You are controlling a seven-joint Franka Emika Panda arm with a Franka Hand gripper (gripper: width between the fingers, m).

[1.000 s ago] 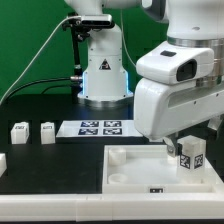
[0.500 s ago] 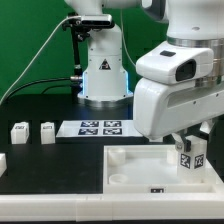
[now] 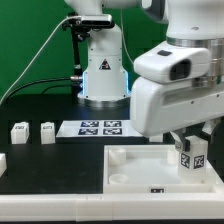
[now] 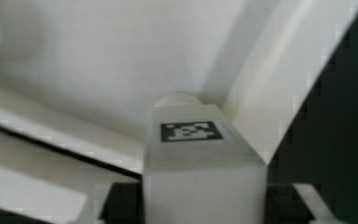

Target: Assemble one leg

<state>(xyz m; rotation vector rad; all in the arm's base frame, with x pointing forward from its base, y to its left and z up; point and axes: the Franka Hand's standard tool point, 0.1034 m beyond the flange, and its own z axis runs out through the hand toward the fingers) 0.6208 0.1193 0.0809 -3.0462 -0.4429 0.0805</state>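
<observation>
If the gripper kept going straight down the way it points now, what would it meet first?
Most likely the white tray. The gripper is shut on the leg, which stands in the tray's near corner at the exterior view's right, so the leg would press on it first.

The white Panda arm reaches in from the upper part of the exterior view, its bulky wrist housing filling that view's right side and pointing straight down. Below it the tool (image 3: 190,152) hangs vertical, low over the worktop, its two fingers closed against the sides of the leg (image 3: 190,155). In the wrist view the leg (image 4: 197,150) stands upright between the two dark fingers (image 4: 119,203), centred in the grasp
</observation>
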